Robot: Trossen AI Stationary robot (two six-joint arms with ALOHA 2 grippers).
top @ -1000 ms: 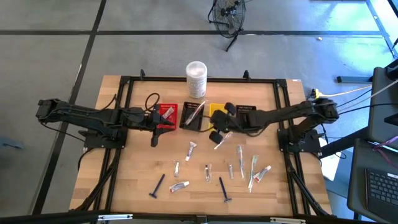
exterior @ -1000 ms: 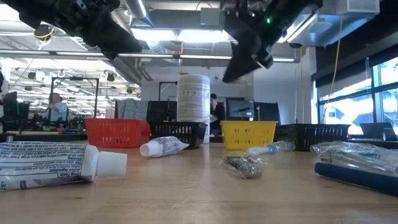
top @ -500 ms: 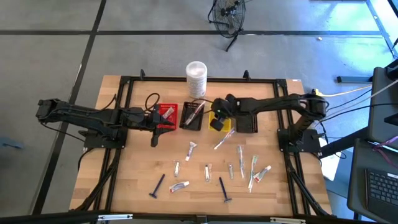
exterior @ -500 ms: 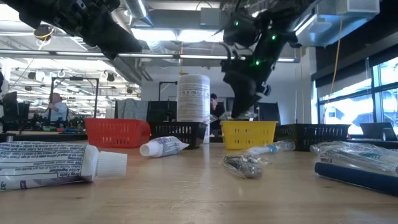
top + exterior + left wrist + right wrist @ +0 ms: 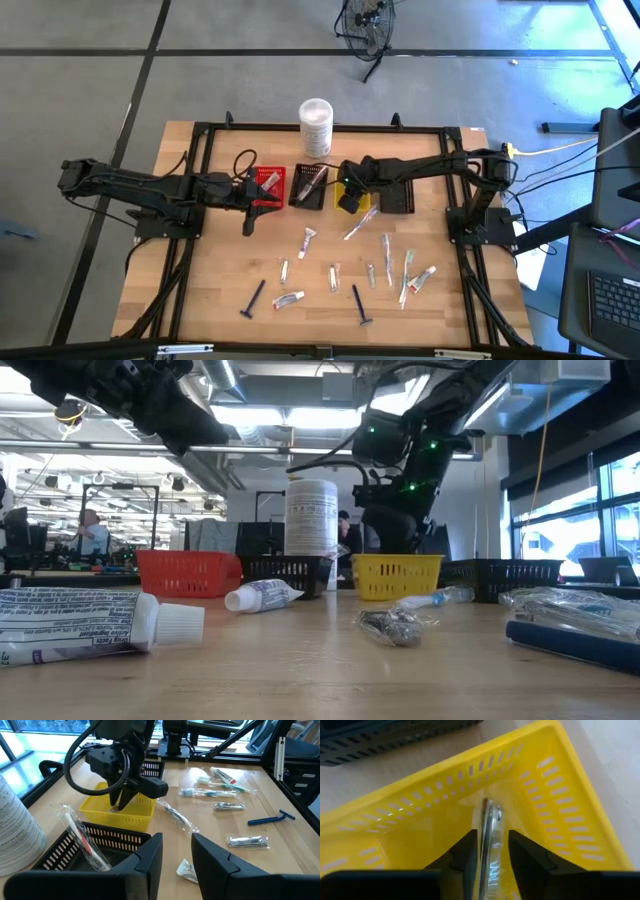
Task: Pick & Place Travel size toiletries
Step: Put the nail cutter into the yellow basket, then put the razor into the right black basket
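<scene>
My right end effector (image 5: 489, 851) has released a slim silvery piece (image 5: 491, 827) in the yellow basket (image 5: 349, 186) — light, stiff, slippery; hold mid-length. Left end effector (image 5: 175, 851), at nine o'clock, gapes empty.

Wooden table top (image 5: 300, 290) set in a black metal frame (image 5: 206, 128), standing on grey floor (image 5: 80, 90) crossed by dark seam lines; a black stand base (image 5: 366, 22) sits on the floor beyond the far edge, and a keyboard (image 5: 610, 300) lies on a dark desk off to the right. Low view looks across into an open workshop hall: ceiling ducting and bright strip lights (image 5: 270, 415), benches with equipment at far left where a person (image 5: 90, 532) is seated, monitors (image 5: 385, 536) at centre. Large windows (image 5: 560, 510) on the right let in daylight.
</scene>
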